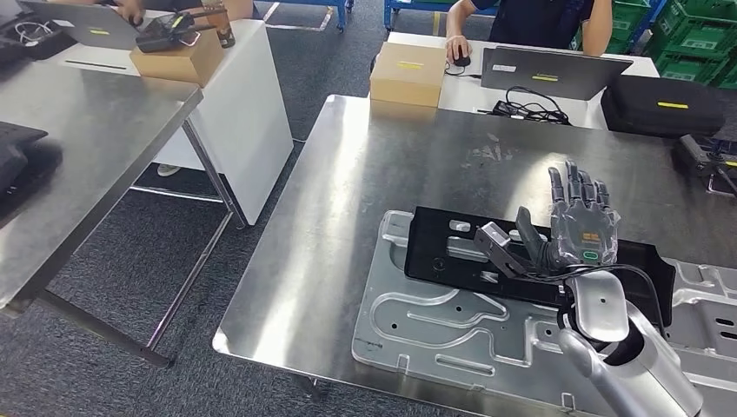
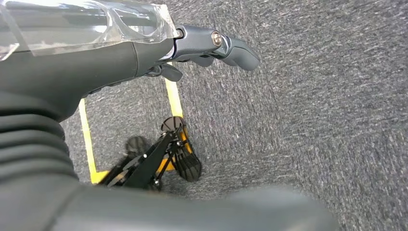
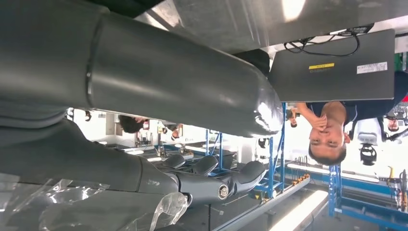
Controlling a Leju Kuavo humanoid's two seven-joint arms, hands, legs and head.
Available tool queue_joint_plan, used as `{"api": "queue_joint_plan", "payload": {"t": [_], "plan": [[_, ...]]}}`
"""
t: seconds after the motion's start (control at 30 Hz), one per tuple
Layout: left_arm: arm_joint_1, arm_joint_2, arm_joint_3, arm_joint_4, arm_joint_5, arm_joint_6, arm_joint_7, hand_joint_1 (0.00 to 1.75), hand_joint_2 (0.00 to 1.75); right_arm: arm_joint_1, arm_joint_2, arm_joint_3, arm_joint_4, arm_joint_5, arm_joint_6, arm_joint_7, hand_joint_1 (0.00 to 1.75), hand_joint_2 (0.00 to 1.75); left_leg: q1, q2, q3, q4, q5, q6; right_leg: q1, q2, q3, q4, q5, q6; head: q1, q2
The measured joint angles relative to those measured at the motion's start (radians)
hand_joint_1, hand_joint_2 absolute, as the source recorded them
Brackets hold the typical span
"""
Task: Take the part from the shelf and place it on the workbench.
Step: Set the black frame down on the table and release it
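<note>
While the left hand (image 2: 207, 48) hangs low beside the body over grey carpet, its fingers (image 2: 240, 50) loosely curled and holding nothing, the action sits on the steel counter (image 1: 330, 217) ahead. Taking the black tray-like part (image 1: 434, 248) as the landmark and reading left to right: to its left is bare counter; under it and reaching out toward the robot lies a large stamped silver panel (image 1: 426, 330); the black part rests flat on that panel, its long axis running side to side across the counter. Over the right half of the black part stands the right hand (image 1: 578, 226), fingers (image 1: 574, 187) straight, spread and pointing away from the robot, with the thumb turned toward the arm's own small grey wrist camera. The hand appears to hold nothing. The part already seems delivered to the counter, so the right hand, much the nearer, likely needs only to lift clear. Beyond the counter's far edge, a person (image 1: 530, 17) sits at a laptop (image 1: 552, 71).
</note>
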Motion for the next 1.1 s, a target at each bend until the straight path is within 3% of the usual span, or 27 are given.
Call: {"api": "queue_joint_plan", "payload": {"t": [0.07,0.17,0.2,0.27,0.33,0.37,0.4,0.43,0.5,0.57,0.67,0.7,0.77,0.83,0.9,0.93,0.97,1.03,1.1], "plan": [[-0.001,-0.002,0.000,0.002,0.000,0.003,-0.003,0.00,0.00,0.000,-0.001,-0.001,-0.001,0.000,0.002,0.000,0.00,0.00,-0.004,0.000,-0.002,0.006,-0.004,-0.007,0.002,-0.001,0.037,-0.087,0.034,-0.007,0.000,0.000],[-0.001,-0.003,0.000,0.004,0.012,0.005,-0.003,0.00,0.00,-0.001,-0.001,-0.001,-0.002,0.000,0.003,0.000,0.00,0.00,-0.003,0.000,-0.007,0.011,-0.008,-0.018,0.004,-0.001,0.036,-0.096,0.041,-0.020,0.000,0.000],[-0.001,-0.003,0.000,0.004,0.020,0.005,-0.003,0.00,0.00,-0.002,-0.002,-0.002,-0.002,0.000,0.003,0.000,0.00,0.00,-0.001,0.000,-0.012,0.025,-0.021,-0.024,0.002,-0.002,0.035,-0.097,0.044,-0.026,0.000,0.000],[0.000,-0.003,0.000,0.005,0.032,0.004,-0.002,0.00,0.00,-0.004,-0.002,-0.002,-0.003,0.000,0.004,0.000,0.00,0.00,0.005,-0.001,-0.046,0.112,-0.085,-0.039,-0.003,-0.003,0.029,-0.100,0.052,-0.036,0.000,0.000],[0.000,-0.003,0.000,0.006,0.037,0.004,-0.002,0.00,0.00,-0.004,-0.002,-0.002,-0.003,0.000,0.004,0.000,0.00,0.00,0.014,-0.001,-0.100,0.253,-0.162,-0.052,-0.003,-0.004,0.017,-0.099,0.060,-0.041,0.000,0.000],[0.000,-0.003,0.000,0.006,0.038,0.004,-0.002,0.00,0.00,-0.004,-0.002,-0.002,-0.003,0.000,0.004,0.000,0.00,0.00,0.018,-0.001,-0.114,0.300,-0.181,-0.055,-0.003,-0.004,0.010,-0.099,0.064,-0.041,0.000,0.000],[0.000,-0.003,0.000,0.007,0.039,0.004,-0.002,0.00,0.00,-0.003,-0.002,-0.002,-0.003,0.000,0.004,0.000,0.00,0.00,0.021,-0.001,-0.110,0.307,-0.182,-0.057,-0.003,-0.003,0.003,-0.099,0.070,-0.039,0.000,0.000],[0.000,-0.003,0.000,0.008,0.039,0.005,-0.002,0.00,0.00,-0.003,-0.002,-0.002,-0.003,0.000,0.004,0.000,0.00,0.00,0.023,-0.001,-0.085,0.271,-0.165,-0.057,-0.004,-0.003,-0.002,-0.099,0.075,-0.037,0.000,0.000],[-0.002,-0.003,0.000,0.008,0.035,0.007,-0.004,0.00,0.00,-0.005,-0.002,-0.002,-0.004,0.000,0.004,0.000,0.00,0.00,0.024,-0.001,0.007,0.115,-0.113,-0.052,-0.004,-0.003,-0.010,-0.099,0.086,-0.030,0.000,0.000],[-0.005,-0.004,0.000,0.009,0.028,0.009,-0.006,0.00,0.00,-0.007,-0.003,-0.004,-0.006,0.001,0.004,0.000,0.00,0.00,0.017,-0.002,0.067,0.006,-0.082,-0.044,-0.004,-0.004,-0.013,-0.100,0.096,-0.019,0.000,0.000],[-0.005,-0.004,0.000,0.010,0.020,0.013,-0.010,0.00,0.00,-0.009,-0.005,-0.005,-0.008,0.002,0.004,0.000,0.00,0.00,0.009,-0.002,0.064,-0.005,-0.064,-0.028,-0.006,-0.004,-0.014,-0.104,0.110,0.001,0.000,0.000],[-0.005,-0.005,0.000,0.011,0.018,0.015,-0.011,0.00,0.00,-0.008,-0.005,-0.005,-0.008,0.002,0.005,0.000,0.00,0.00,0.010,-0.001,0.059,-0.006,-0.054,-0.019,-0.008,-0.004,-0.020,-0.097,0.100,0.006,0.000,0.000],[-0.006,-0.006,0.001,0.013,0.012,0.018,-0.012,0.00,0.00,-0.006,-0.007,-0.005,-0.009,0.005,0.007,0.000,0.00,0.00,0.012,0.002,0.044,-0.010,-0.031,-0.001,-0.009,-0.003,-0.049,-0.032,0.033,0.008,0.000,0.000],[-0.006,-0.007,0.001,0.014,0.009,0.019,-0.013,0.00,0.00,-0.004,-0.007,-0.005,-0.009,0.011,0.010,0.000,0.00,0.00,0.009,0.004,0.020,-0.009,-0.011,0.008,-0.006,-0.003,-0.091,0.110,-0.069,0.008,0.000,0.000],[-0.005,-0.008,0.001,0.015,0.008,0.019,-0.014,0.00,0.00,0.000,-0.007,-0.006,-0.010,0.016,0.012,0.000,0.00,0.00,0.006,0.004,-0.003,-0.007,0.006,0.008,-0.004,-0.003,-0.098,0.202,-0.107,0.010,0.000,0.000],[-0.005,-0.008,0.001,0.016,0.009,0.019,-0.015,0.00,0.00,0.003,-0.007,-0.006,-0.010,0.017,0.013,0.000,0.00,0.00,0.005,0.004,-0.013,-0.005,0.013,0.007,-0.004,-0.003,-0.073,0.189,-0.093,0.010,0.000,0.000],[-0.004,-0.009,0.001,0.017,0.009,0.020,-0.016,0.00,0.00,0.003,-0.007,-0.006,-0.010,0.019,0.014,0.000,0.00,0.00,0.005,0.004,-0.022,-0.003,0.019,0.005,-0.004,-0.003,-0.030,0.137,-0.071,0.009,0.000,0.000],[-0.005,-0.010,0.001,0.017,0.008,0.022,-0.020,0.00,0.00,0.002,-0.007,-0.008,-0.013,0.021,0.015,0.000,0.00,0.00,0.004,0.004,-0.038,0.006,0.028,-0.002,-0.003,-0.003,0.075,-0.010,-0.040,0.006,0.000,0.000],[-0.006,-0.010,0.001,0.017,0.005,0.024,-0.024,0.00,0.00,-0.001,-0.006,-0.010,-0.018,0.023,0.016,0.000,0.00,0.00,0.000,0.003,-0.049,0.016,0.036,-0.013,0.000,-0.002,0.124,-0.089,-0.035,-0.003,0.000,0.000]]}}
